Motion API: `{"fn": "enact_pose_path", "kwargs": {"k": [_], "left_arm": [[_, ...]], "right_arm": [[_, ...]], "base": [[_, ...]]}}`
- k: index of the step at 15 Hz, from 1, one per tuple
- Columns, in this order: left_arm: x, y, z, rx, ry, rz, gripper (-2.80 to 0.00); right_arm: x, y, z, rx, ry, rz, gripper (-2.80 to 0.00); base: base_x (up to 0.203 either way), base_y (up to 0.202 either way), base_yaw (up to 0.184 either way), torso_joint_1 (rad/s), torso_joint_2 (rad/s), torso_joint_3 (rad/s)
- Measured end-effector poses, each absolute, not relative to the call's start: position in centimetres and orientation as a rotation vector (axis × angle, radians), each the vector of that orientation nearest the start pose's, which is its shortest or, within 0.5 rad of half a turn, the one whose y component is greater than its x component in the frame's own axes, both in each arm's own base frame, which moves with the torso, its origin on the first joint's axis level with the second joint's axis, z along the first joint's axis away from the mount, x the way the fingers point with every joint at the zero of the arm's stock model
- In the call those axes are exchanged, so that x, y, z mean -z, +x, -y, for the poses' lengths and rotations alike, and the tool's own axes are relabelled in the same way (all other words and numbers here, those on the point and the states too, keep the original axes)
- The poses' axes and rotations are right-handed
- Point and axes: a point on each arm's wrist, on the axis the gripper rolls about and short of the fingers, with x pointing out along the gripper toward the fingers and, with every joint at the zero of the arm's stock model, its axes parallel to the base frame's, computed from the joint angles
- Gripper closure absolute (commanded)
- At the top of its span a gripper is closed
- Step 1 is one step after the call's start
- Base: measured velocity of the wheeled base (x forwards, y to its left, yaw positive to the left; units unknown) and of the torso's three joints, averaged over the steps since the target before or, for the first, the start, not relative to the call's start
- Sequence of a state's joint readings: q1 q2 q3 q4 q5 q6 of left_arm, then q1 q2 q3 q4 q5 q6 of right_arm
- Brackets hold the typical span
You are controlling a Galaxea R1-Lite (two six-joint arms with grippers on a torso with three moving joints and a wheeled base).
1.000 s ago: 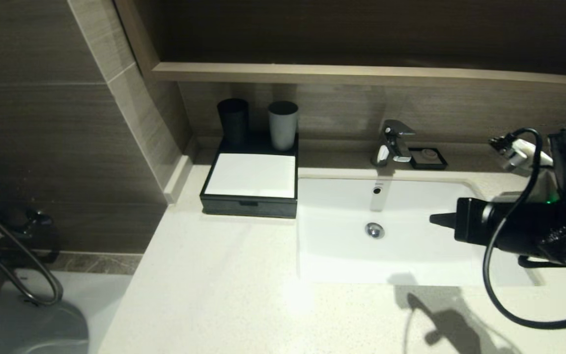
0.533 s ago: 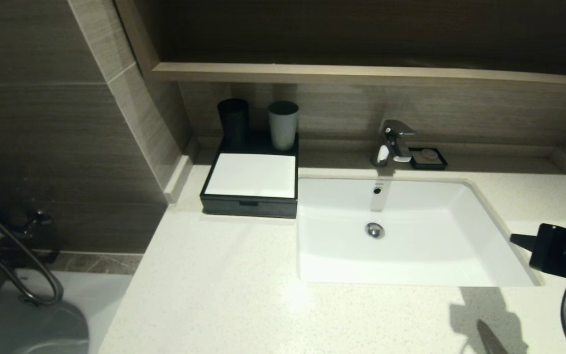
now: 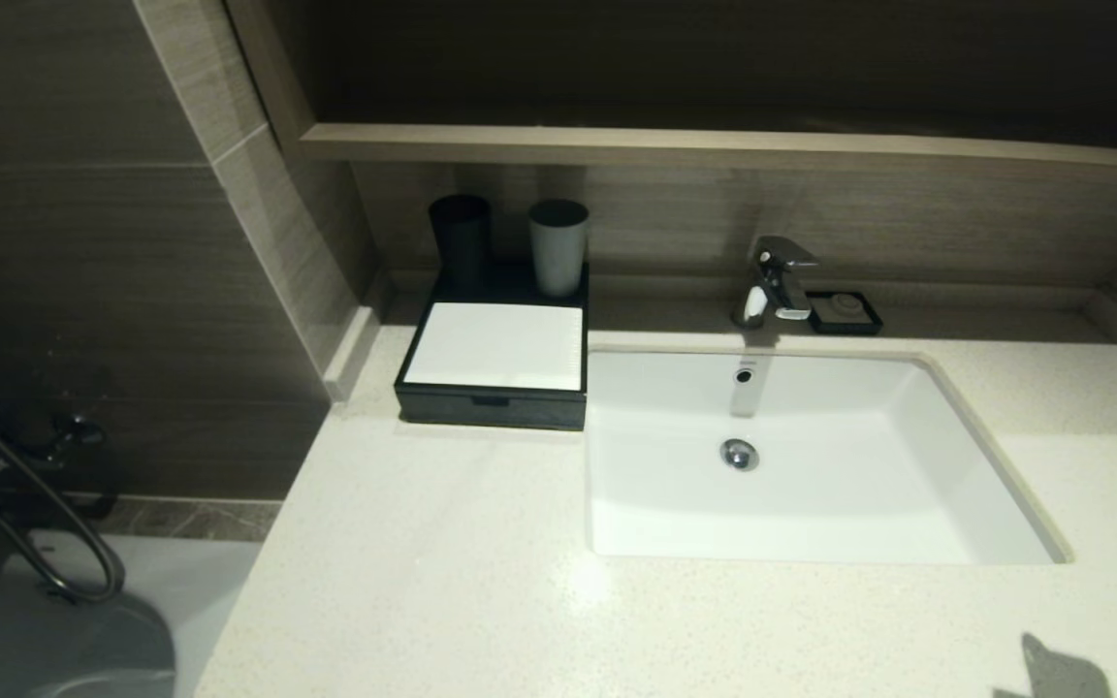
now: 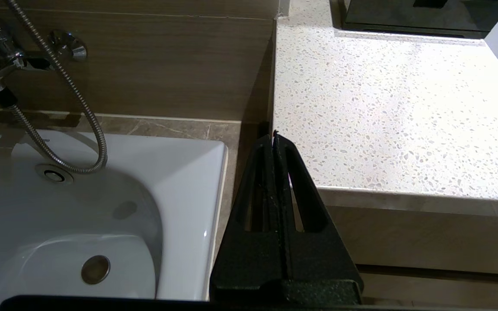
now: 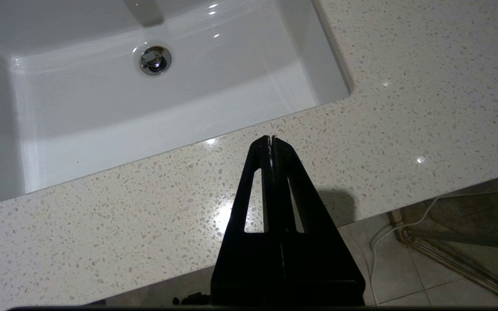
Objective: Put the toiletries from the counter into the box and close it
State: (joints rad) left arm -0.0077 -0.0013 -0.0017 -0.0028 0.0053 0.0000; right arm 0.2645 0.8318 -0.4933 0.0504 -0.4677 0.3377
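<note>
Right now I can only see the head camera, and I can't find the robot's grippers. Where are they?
Observer: The right gripper is shut and empty. It hangs over the front strip of the counter, just in front of the basin.
Operator: And the other one?
Observer: The left gripper is shut too. It is parked by the counter's end, beside a white bathtub.
Operator: Is any little packet hiding near them?
Observer: None shows in either wrist view.
</note>
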Motion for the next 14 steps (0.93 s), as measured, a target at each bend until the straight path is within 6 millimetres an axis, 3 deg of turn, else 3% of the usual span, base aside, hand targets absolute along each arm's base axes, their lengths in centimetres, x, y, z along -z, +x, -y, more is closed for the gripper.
{"fn": "enact_pose_path", "kwargs": {"k": [14], "left_arm": [[-7.6, -2.3, 0.0, 0.003, 0.0, 0.006, 0.0]], "right_arm": [[-13.1, 1.2, 0.9, 0.405, 0.087, -0.236, 0.0]], "base": [[0.0, 0.0, 0.0, 0.0, 0.0, 0.0]]}}
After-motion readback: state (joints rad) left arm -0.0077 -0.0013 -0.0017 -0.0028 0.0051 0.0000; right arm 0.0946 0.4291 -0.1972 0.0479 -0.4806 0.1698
